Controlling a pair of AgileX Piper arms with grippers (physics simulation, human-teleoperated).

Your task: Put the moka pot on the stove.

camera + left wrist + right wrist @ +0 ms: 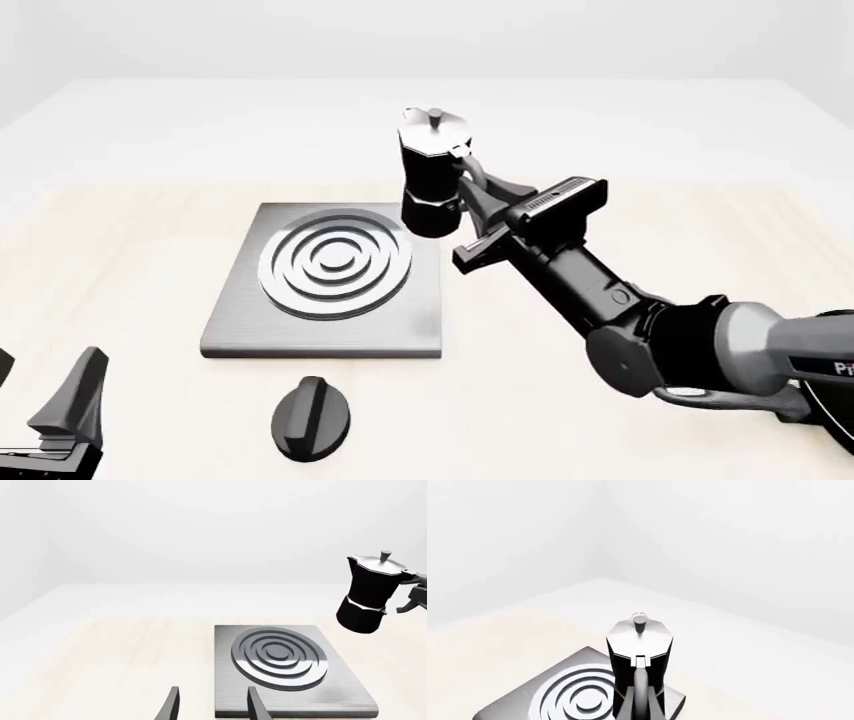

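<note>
The right claw (467,190) is holding the pot (430,178) in the air, pinching it by the curved handle on the side that is facing the arm. The pot is hanging clear of the tabletop (694,240), tilted a little, with its long axis leaning so that the lid is pointing up and slightly away from the claw.

The relation that matters is this: the stove (240,320) is lying toward the left edge of the tabletop from the pot, and lower. In the front view the pot is appearing just over the stove's far right corner, not over the rings (336,262). I am judging that the pot needs to travel left and a little toward the near edge, then go down, with the tilt corrected so the base is meeting the rings flat.

The left claw (47,405) is waiting at the near left corner, spread and holding nothing; its 2 fingers (172,705) are showing in the left wrist view with a gap between them. It is well apart from the pot, so the right arm is the one doing the work.

1 black knob (312,418) is lying near the front edge, just in front of the stove. It is not standing in the path. Nothing is lying on the rings.

The risk, as I am seeing it, is a tilted landing.
</note>
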